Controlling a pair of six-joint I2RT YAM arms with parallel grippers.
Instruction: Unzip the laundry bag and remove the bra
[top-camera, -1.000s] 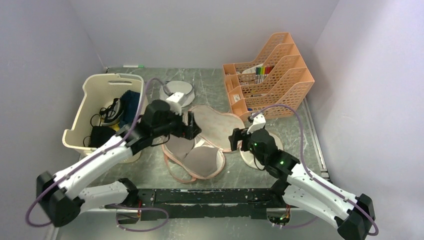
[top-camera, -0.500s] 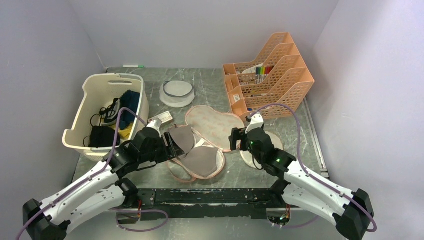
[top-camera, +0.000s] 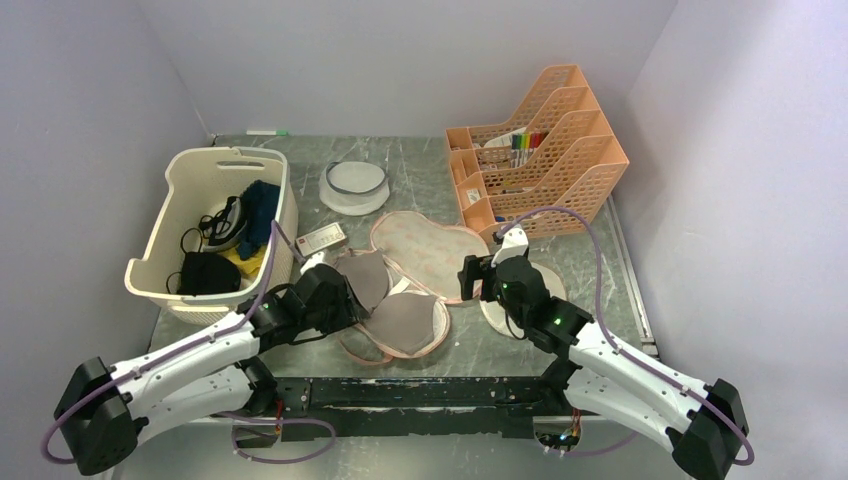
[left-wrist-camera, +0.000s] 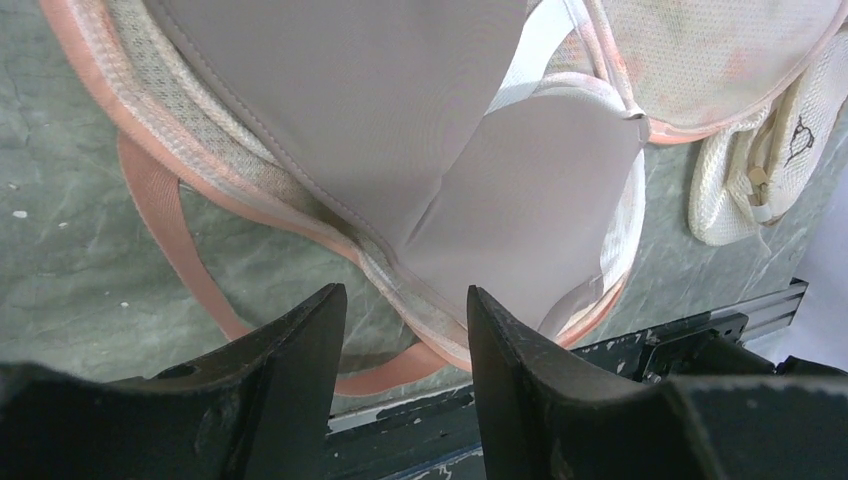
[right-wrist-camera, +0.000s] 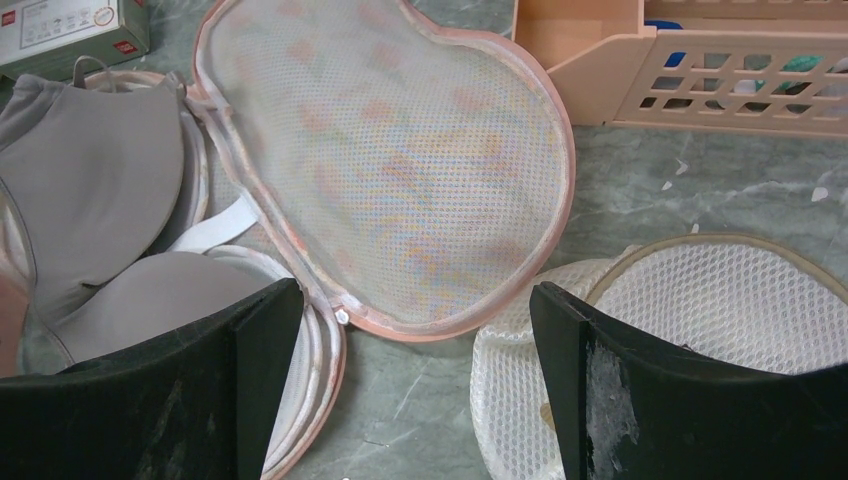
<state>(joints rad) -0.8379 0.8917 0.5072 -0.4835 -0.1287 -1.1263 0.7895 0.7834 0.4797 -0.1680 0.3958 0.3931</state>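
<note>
Pulled back toward the near edge, my left gripper (left-wrist-camera: 405, 300) hangs empty, jaws parted, lined up, I judge, to pinch the bra (left-wrist-camera: 400, 120) lying exposed in the unzipped laundry bag (right-wrist-camera: 400, 150); my right gripper (right-wrist-camera: 415, 290) waits spread wide, empty, above its folded-back side.

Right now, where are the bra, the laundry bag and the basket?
bra (right-wrist-camera: 95, 180): right wrist view, on the upper cup.
laundry bag (right-wrist-camera: 400, 170): right wrist view, on the mesh inside of its opened flap.
basket (top-camera: 203, 168): top view, on its far wall.
</note>
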